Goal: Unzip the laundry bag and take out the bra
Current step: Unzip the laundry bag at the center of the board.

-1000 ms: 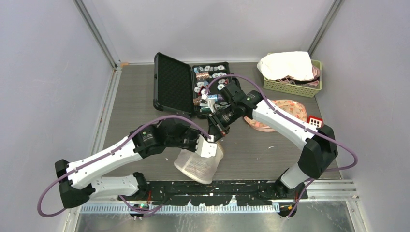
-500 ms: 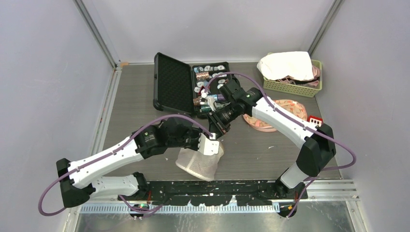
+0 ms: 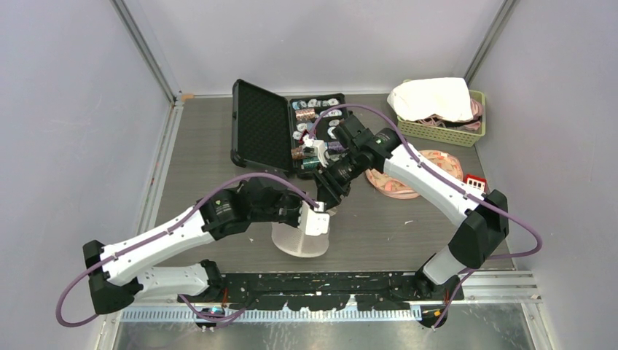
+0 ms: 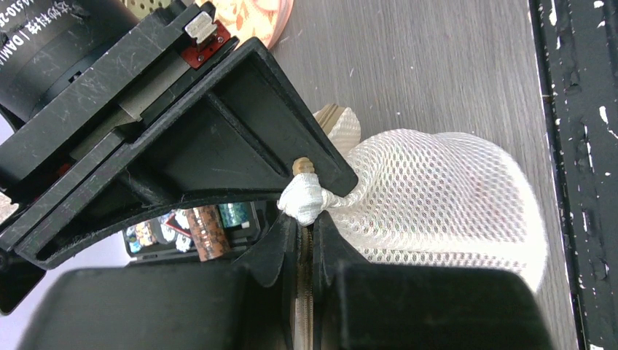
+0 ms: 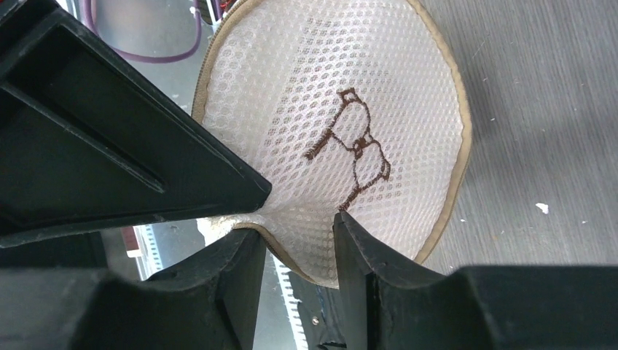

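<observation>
Grey worktop (image 3: 408, 226), walled on 3 sides. L arm (image 3: 167, 233) reaches in from front-left and R arm (image 3: 437, 189) from front-right; both wrists meet near the middle, toward the front.

Open black case (image 3: 259, 127) at the back centre, lid up on its left, small parts in the tray half. Green basket (image 3: 437, 133) in the back-right corner w/ white cloth (image 3: 430, 98) heaped in it. Pink padded garment (image 3: 444, 164) lies flat under the R forearm, w/ a small red item (image 3: 474, 182) just beside it.

Laundry bag (image 3: 299, 240): white mesh, beige trim, held up over the worktop near the front edge, right under the two wrists. Its top is bunched up into a neck. Brown stitched motif (image 5: 357, 157) shows on one face. Contents can't be made out thru the mesh, so bra not identifiable.

Left fingers (image 4: 277, 255): closed tight, pinching the bag's zip edge, tape visible in the slit between them.

Right fingers (image 5: 357, 255): standing partly apart, a fold of mesh running thru the gap. One tip sits against a small white knot of mesh (image 4: 302, 198), just above the left fingers.
</observation>
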You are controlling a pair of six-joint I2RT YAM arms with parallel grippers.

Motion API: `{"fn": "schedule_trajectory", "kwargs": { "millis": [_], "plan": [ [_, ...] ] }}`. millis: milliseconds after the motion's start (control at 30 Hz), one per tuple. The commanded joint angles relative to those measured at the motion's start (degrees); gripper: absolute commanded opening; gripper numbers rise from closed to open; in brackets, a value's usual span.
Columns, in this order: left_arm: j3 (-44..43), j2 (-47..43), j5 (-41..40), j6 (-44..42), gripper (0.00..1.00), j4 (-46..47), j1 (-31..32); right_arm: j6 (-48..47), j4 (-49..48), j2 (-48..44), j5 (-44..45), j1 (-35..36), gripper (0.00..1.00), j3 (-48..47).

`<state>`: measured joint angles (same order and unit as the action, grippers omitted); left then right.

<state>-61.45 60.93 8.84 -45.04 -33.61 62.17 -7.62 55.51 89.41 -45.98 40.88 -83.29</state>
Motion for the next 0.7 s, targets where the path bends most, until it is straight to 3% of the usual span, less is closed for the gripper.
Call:
{"fn": "schedule_trajectory", "kwargs": {
  "millis": [0,300,433,533,667],
  "plan": [
    [0.3,-0.5,12.2,-1.2,0.00,15.2,2.0,-4.7,-6.9,-0.2,-6.1,2.2,0.46,-7.0],
    [3.8,-3.9,14.5,1.0,0.00,17.2,-0.1,-6.9,-5.6,-1.9,-8.1,2.2,0.46,-6.4],
    [1.7,-1.7,16.1,3.7,0.05,17.7,-0.1,0.0,-13.2,-0.4,-7.5,3.6,0.34,-6.2],
    [-0.6,0.3,18.4,4.4,0.06,16.8,0.1,4.5,-16.0,1.3,-6.5,4.9,0.35,-6.3],
    [-3.7,4.3,16.8,5.0,0.05,15.4,0.3,9.5,-17.8,4.0,-3.7,5.8,0.44,-7.2]
  ]
}}
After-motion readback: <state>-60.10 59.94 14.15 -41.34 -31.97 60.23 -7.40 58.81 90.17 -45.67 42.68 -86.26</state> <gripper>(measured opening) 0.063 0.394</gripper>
